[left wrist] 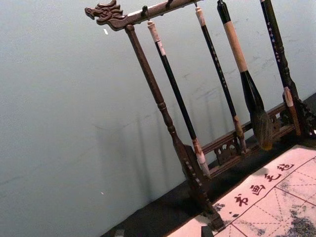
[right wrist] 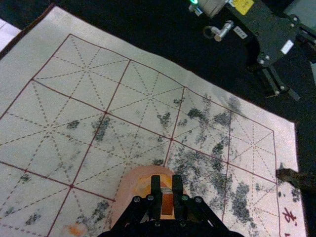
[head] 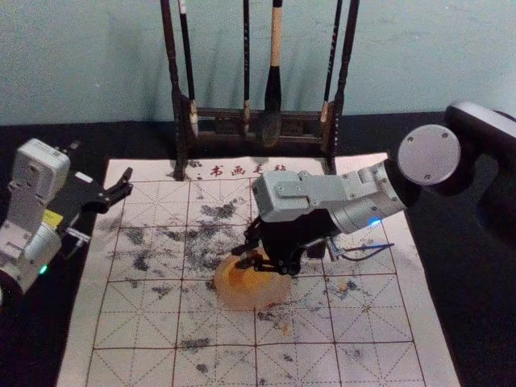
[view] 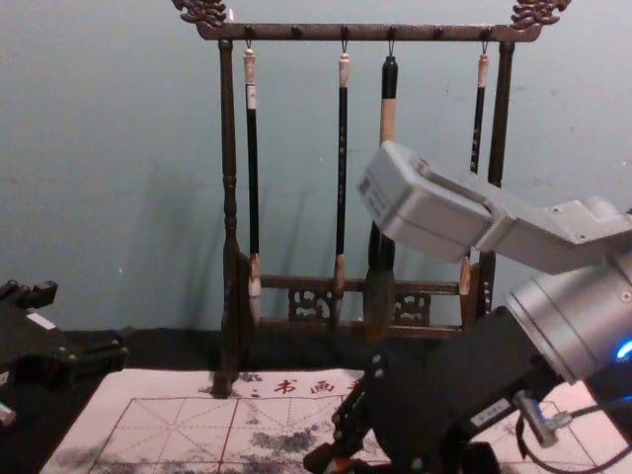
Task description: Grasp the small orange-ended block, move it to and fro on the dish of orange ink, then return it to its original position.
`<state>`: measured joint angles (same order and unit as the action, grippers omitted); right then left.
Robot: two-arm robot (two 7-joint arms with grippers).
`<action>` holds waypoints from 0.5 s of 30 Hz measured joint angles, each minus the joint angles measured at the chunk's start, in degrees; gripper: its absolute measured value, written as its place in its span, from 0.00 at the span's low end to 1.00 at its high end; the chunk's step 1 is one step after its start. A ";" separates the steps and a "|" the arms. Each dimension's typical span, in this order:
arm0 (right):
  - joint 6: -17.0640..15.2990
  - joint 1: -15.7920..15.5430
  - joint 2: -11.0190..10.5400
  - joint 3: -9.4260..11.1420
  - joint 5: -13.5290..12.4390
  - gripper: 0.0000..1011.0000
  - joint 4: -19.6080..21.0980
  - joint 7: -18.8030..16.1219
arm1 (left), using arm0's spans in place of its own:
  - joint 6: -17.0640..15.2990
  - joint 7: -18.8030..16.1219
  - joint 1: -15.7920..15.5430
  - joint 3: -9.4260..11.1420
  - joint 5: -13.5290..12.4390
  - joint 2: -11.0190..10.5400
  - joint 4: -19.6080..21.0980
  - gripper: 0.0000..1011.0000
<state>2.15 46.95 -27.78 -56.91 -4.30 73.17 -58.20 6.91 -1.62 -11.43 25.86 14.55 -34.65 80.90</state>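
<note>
Head view: clamps the block (right wrist: 167, 203) in the right gripper (head: 238, 259) over the dish (head: 253, 295), between the mat's (head: 81, 355) side edges. Parks left gripper (head: 127, 183), spread, by the far left corner.

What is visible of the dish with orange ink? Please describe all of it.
The dish looks pale pinkish, rounded and slightly translucent, perhaps stone or glass. It sits upright on the gridded mat, with orange ink inside. The right end effector is over it, gripping the block; whether the block touches the ink, I cannot tell.
</note>
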 joint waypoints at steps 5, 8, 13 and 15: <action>-0.13 0.27 0.92 0.26 0.17 0.13 -1.25 0.80 | 0.00 0.00 0.00 0.00 0.00 0.00 0.00 0.99; -0.19 0.36 1.24 0.38 0.35 0.13 -1.70 1.16 | 0.00 0.00 0.00 0.00 0.00 0.00 0.00 0.99; -0.26 0.50 1.54 0.46 0.93 0.13 -2.49 1.64 | 0.00 0.00 0.00 0.00 0.00 0.00 0.00 0.99; -0.29 0.51 1.56 0.54 1.08 0.13 -2.72 1.77 | 0.00 0.00 0.00 0.00 0.00 0.00 0.00 0.99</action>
<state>1.87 47.46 -26.22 -56.37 -3.21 70.45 -56.42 6.91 -1.62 -11.43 25.86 14.55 -34.65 80.90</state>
